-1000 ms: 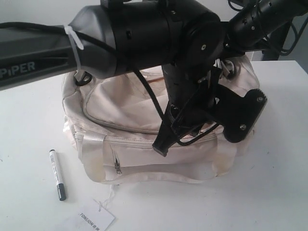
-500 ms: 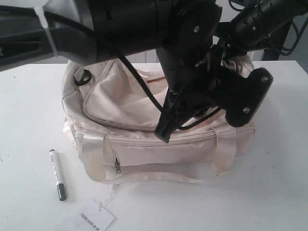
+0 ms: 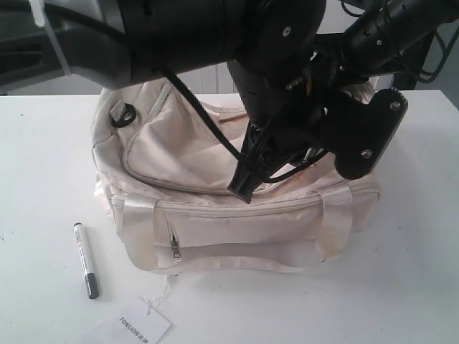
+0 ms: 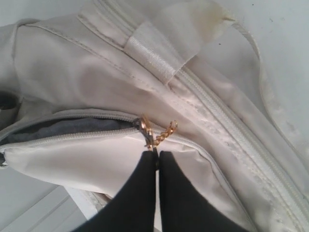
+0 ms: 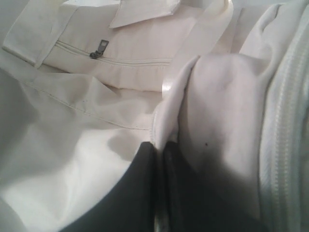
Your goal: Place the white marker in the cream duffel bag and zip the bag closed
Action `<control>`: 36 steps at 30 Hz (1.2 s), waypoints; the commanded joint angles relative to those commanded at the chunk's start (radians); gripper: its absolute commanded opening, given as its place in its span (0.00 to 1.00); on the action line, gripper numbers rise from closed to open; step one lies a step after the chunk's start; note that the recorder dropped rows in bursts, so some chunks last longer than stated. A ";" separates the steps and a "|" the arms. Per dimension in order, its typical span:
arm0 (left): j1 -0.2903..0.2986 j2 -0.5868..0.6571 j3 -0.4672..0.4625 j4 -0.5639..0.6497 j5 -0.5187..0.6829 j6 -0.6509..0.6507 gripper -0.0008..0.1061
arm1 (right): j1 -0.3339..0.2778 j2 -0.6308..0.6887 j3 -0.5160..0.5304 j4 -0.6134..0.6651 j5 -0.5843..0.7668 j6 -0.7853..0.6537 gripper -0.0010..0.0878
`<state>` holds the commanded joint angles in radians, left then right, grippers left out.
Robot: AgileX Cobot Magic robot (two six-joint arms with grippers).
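The cream duffel bag (image 3: 215, 222) sits mid-table. Its top zipper is partly open in the left wrist view, with dark grey lining (image 4: 67, 129) showing behind the slider. My left gripper (image 4: 157, 153) is shut on the gold ring pull (image 4: 148, 134), whose short chain hangs beside it. In the exterior view that gripper's fingertips (image 3: 240, 190) are out of sight. My right gripper (image 5: 161, 146) is shut on a fold of the bag's cream fabric at its far right end. The white marker (image 3: 84, 259) lies on the table left of the bag, dark cap nearest the front.
A white paper tag printed TONLION (image 3: 140, 326) lies on a string at the front edge. A black D-ring (image 3: 122, 115) sits on the bag's left end. The left arm's big black body (image 3: 215, 36) hides the bag's back. The white table (image 3: 401, 272) carries it all.
My left gripper has stayed in place with the pull in it. The bag's right front looks the same. The marker has not moved.
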<state>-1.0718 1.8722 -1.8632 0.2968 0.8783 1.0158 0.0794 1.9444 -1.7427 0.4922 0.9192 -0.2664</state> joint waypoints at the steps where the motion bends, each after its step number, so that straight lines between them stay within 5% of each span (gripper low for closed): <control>1: 0.000 0.000 0.000 0.000 -0.003 0.000 0.01 | 0.000 0.000 0.000 0.000 0.000 0.000 0.05; 10: 0.000 0.000 0.000 0.000 -0.014 0.000 0.01 | 0.000 -0.012 0.000 0.008 0.034 0.036 0.46; 14: 0.000 0.000 0.000 0.000 -0.014 0.000 0.01 | 0.000 -0.052 0.000 0.004 0.074 0.036 0.57; 21: 0.000 0.000 0.000 0.000 -0.018 0.000 0.01 | 0.000 -0.173 0.053 -0.106 0.182 0.113 0.59; 36: 0.000 0.000 0.000 -0.012 -0.018 0.000 0.01 | 0.002 -0.256 0.309 0.031 0.050 0.113 0.59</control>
<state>-1.0718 1.8722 -1.8631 0.2851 0.8600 1.0158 0.0813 1.6881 -1.4339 0.5228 0.9696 -0.1536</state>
